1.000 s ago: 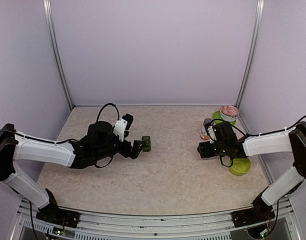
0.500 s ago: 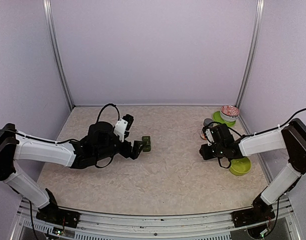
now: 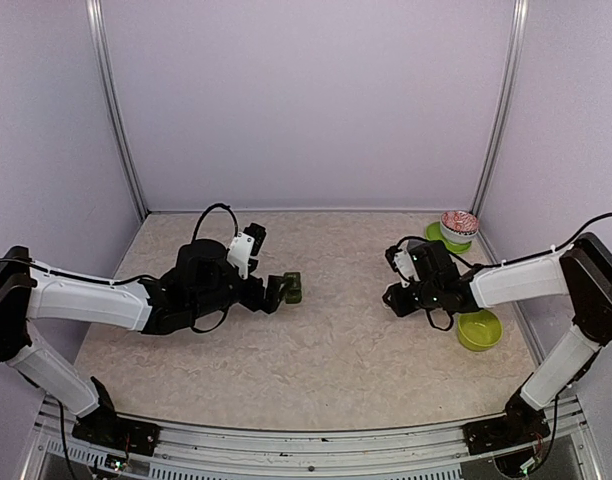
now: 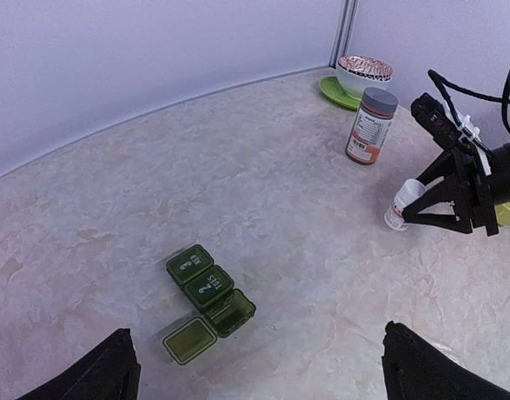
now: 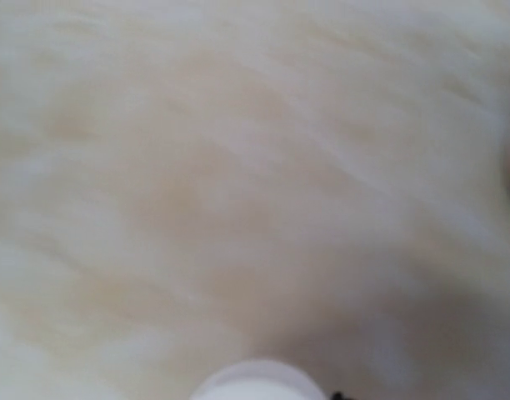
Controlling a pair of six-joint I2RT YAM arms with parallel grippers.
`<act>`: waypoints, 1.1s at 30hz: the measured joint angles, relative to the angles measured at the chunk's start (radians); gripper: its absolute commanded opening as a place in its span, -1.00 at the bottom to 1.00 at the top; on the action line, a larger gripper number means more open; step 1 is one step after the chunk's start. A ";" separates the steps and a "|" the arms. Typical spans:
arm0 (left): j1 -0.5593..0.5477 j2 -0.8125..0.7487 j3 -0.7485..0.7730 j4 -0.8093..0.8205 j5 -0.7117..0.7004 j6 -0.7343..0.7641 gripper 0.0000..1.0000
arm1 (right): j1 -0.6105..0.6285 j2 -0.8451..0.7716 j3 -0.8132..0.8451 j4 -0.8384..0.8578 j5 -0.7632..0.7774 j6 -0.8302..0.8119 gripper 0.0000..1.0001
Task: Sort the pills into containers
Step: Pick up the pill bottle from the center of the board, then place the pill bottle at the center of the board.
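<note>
White bottle (image 4: 395, 215): clamped in right gripper (image 4: 413, 205)
Left gripper (image 3: 276, 291): jaws spread wide, holding nothing
Green pill box (image 4: 207, 287): one end lid open

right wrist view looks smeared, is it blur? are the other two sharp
Right wrist: heavy blur, table only a pale smear. Left wrist: sharp, organiser lids and white bottle crisp. Top external: sharp, evenly lit, soft shadows.

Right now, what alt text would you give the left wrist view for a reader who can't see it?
A green pill organizer, one end lid open, lies on a marbled table. At far right the right tool is shut on a small white bottle, with a grey-capped bottle and a bowl behind.
</note>
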State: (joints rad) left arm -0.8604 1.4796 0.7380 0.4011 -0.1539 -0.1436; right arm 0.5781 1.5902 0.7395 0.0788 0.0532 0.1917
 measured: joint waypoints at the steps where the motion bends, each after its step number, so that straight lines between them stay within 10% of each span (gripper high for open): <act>1: 0.002 0.000 0.000 -0.002 -0.006 -0.007 0.98 | 0.020 0.010 0.018 0.000 -0.008 -0.015 -0.44; 21: 0.021 -0.083 -0.001 -0.049 -0.158 -0.039 0.97 | 0.237 0.220 0.214 -0.006 -0.069 -0.143 -0.29; 33: -0.007 -0.032 0.039 -0.082 -0.145 0.003 0.98 | 0.241 0.216 0.209 -0.016 -0.068 -0.171 0.63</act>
State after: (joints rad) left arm -0.8677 1.4471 0.7765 0.3195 -0.2985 -0.1406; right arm 0.8196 1.8061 0.9489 0.0628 -0.0151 0.0212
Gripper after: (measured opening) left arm 0.989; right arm 0.709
